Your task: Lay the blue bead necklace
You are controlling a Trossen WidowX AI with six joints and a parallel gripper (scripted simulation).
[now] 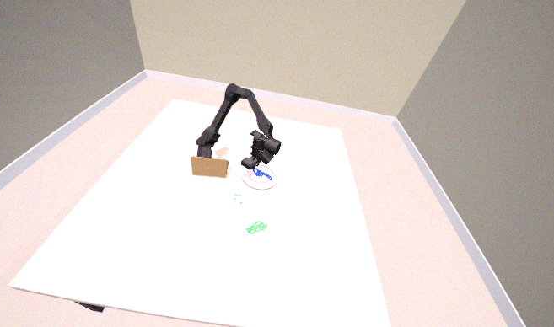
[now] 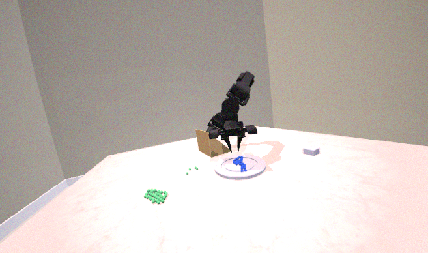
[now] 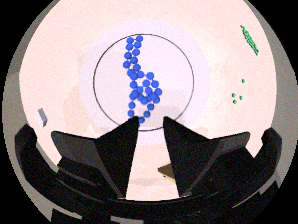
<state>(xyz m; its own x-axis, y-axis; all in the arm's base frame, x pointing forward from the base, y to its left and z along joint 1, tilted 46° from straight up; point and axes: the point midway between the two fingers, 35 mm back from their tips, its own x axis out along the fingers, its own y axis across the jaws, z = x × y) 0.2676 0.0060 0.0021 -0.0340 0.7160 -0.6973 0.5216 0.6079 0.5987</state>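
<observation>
The blue bead necklace [image 1: 262, 174] [image 2: 240, 163] [image 3: 140, 83] lies bunched in a loose line across the middle of the round white bead board [image 1: 250, 184] [image 2: 227, 173] [image 3: 176, 63], inside the ring of its groove and not along it. My gripper [image 1: 248, 162] [image 2: 234, 150] [image 3: 150, 120] hangs a little above the board's near edge. Its fingers stand slightly apart with nothing between them. The lower end of the necklace lies just beyond the fingertips in the wrist view.
A brown cardboard box [image 1: 209, 167] [image 2: 209, 147] stands beside the arm's base, left of the board. A pile of green beads [image 1: 256, 227] [image 2: 156, 195] [image 3: 249, 39] and a few loose green beads [image 1: 238, 198] [image 2: 191, 169] [image 3: 236, 96] lie further out. A small grey block [image 2: 311, 150] lies apart.
</observation>
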